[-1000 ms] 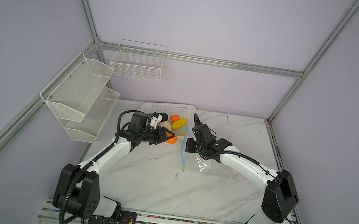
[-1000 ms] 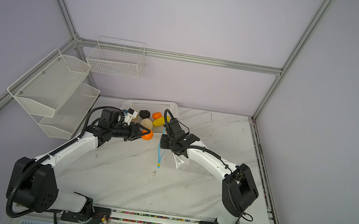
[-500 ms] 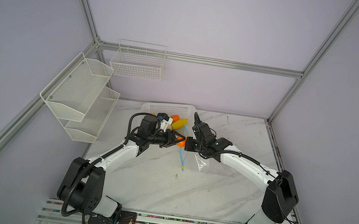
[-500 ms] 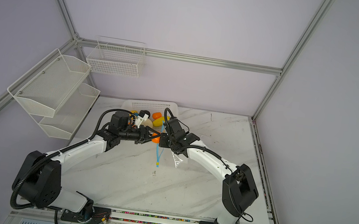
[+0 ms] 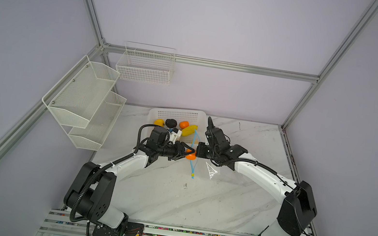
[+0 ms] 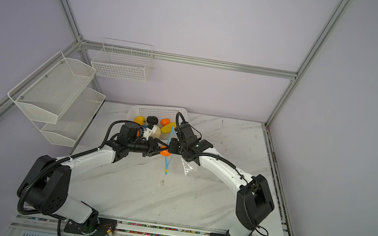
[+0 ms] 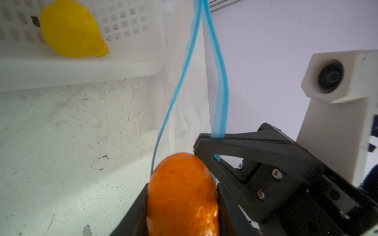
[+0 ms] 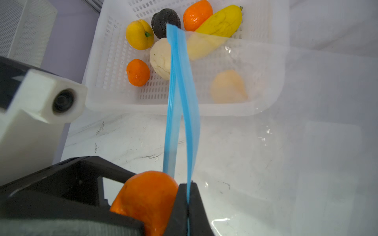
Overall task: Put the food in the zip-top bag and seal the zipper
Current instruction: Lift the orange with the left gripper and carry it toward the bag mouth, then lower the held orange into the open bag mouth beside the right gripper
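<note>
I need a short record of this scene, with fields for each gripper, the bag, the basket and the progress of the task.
left gripper: shut on an orange fruit, at the bag's mouth
right gripper: shut on the zipper strip, holding one lip up
zip-top bag: on the table, mouth open, no food visible inside
white basket: holds seven toy foods
progress: zipper not yet sealed

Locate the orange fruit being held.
In both top views the orange fruit sits centrally, in the jaws of the left gripper, at the blue zipper, near the white basket.
</note>
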You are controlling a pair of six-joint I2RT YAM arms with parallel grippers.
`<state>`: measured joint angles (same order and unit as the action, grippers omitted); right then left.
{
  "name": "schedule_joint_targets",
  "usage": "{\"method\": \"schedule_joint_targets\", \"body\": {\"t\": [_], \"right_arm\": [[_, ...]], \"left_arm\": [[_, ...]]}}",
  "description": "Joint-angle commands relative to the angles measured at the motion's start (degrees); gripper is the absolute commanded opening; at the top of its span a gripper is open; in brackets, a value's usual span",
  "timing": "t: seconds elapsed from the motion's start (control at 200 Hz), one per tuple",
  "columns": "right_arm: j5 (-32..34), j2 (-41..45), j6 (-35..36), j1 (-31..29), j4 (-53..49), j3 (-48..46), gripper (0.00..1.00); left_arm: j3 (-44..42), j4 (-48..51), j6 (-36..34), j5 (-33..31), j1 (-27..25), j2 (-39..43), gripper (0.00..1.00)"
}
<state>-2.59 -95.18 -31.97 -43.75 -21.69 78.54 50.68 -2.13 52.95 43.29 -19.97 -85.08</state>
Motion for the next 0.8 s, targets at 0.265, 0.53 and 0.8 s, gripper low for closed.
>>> {"method": "schedule_joint_targets", "body": {"t": [0.265,0.53,0.8], "right_arm": [[-4.1,2.5,-3.4,0.3,3.4,1.3,0.0],[-3.9,2.5,-4.1,0.2,4.0,0.3,0.0],[-4.6,2.4,-4.1,0.3,4.6,-0.1,0.0]], "left_arm": [[-1.3,-2.6,0.4,-0.2,-1.1,0.3,0.39],[0.1,-0.6,1.1,-1.6,-1.7,0.9,0.39],[1.4,1.7,2.2,-3.8,-2.5,-0.2,0.45]]}}
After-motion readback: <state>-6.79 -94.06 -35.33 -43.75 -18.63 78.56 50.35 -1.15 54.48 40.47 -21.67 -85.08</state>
